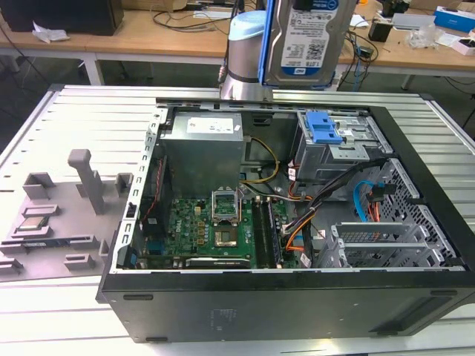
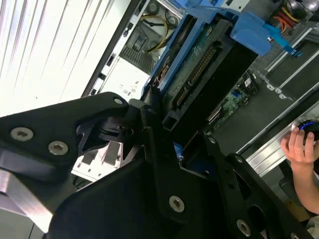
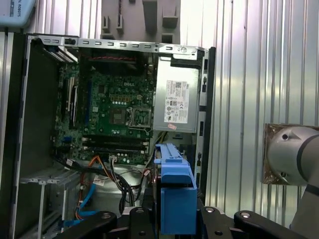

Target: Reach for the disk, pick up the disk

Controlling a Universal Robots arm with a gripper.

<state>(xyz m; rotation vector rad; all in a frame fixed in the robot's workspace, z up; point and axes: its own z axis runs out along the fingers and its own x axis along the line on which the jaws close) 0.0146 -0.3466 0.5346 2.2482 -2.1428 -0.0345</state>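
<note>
Ribbed metal worktop (image 1: 89, 111) carries the open computer case (image 1: 260, 304), side panel off, motherboard exposed. The disk (image 1: 308, 37) hangs high above the case's drive-bay end, clear of it, label facing the exterior view. The hand (image 3: 175, 221) is clamped on the disk's blue bracket, one finger on each side in the first wrist view. Reach looks done and pick-up looks essentially done, with nothing obvious left.

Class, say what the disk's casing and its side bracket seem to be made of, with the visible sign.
The disk: casing probably metal, silver-grey with a dull sheen. Its bracket: likely moulded plastic, uniformly blue, smooth, slightly glossy.
</note>
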